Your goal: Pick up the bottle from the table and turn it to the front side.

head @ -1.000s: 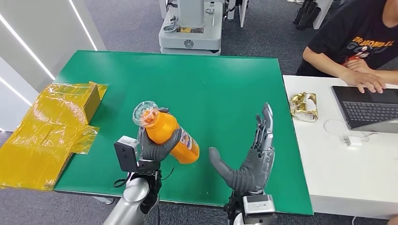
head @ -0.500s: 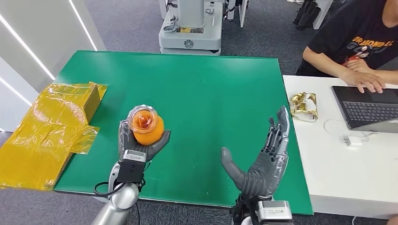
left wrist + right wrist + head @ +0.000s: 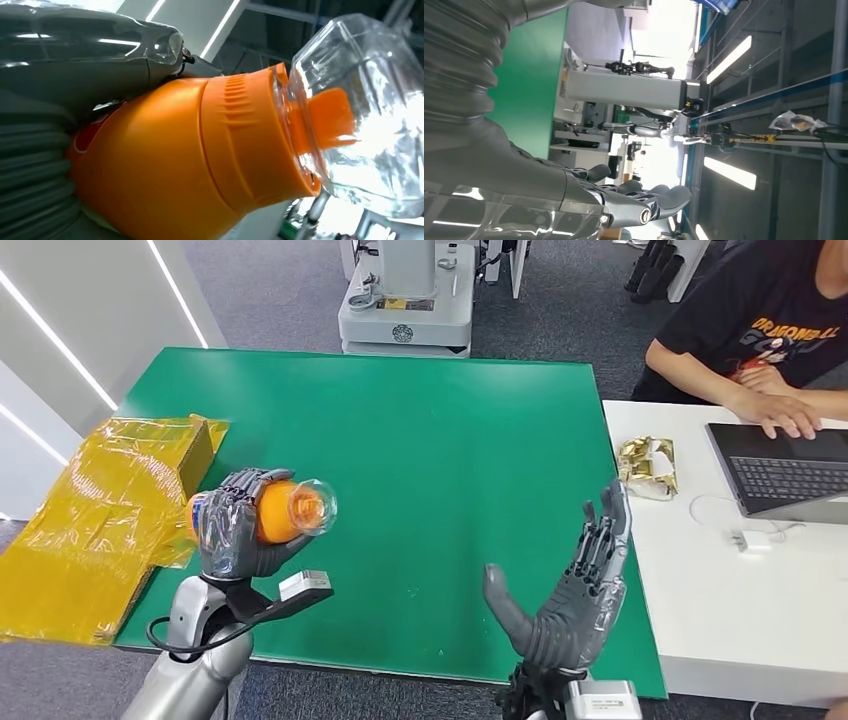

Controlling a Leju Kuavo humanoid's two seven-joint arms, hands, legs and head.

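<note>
Orange plastic bottle (image 3: 275, 511) with a clear cap is off the green tabletop (image 3: 420, 430) — left hand (image 3: 232, 530) fingers wrapped around it at the near left, cap pointing right. Pickup looks done; whether its front faces forward is unclear. Right hand (image 3: 570, 595) hovers empty, fingers spread.

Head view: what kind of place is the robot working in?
Probably a robotics lab or office. A green table serves as test surface, a person works at a laptop on the white desk alongside, and another machine's base stands behind.
</note>
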